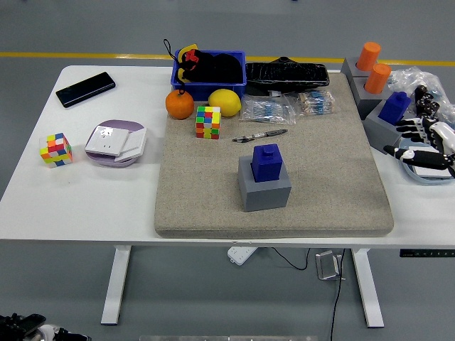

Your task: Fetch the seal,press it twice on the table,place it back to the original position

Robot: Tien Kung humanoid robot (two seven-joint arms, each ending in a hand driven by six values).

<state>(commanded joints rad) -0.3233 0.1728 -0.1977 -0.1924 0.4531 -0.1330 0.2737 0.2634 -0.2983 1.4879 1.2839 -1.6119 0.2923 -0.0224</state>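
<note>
A blue seal [267, 162] stands upright on a grey block [264, 186] in the middle of the beige mat [213, 199]. Nothing touches it. My right hand [421, 141] comes in at the right edge, well to the right of the seal, fingers spread and holding nothing. It hovers beside a second blue seal [395, 106] on a grey holder [380, 128] and above a blue-rimmed dish [419, 176]. My left hand [25, 327] rests low in the bottom left corner, below the table's edge.
Behind the seal lie a pen [259, 135], a colour cube [207, 122], an orange [180, 104], a lemon [225, 102] and a blue bin [210, 69]. Two orange cylinders [373, 67] stand back right. On the left are a phone [85, 89], a plate [116, 142] and another cube [56, 149].
</note>
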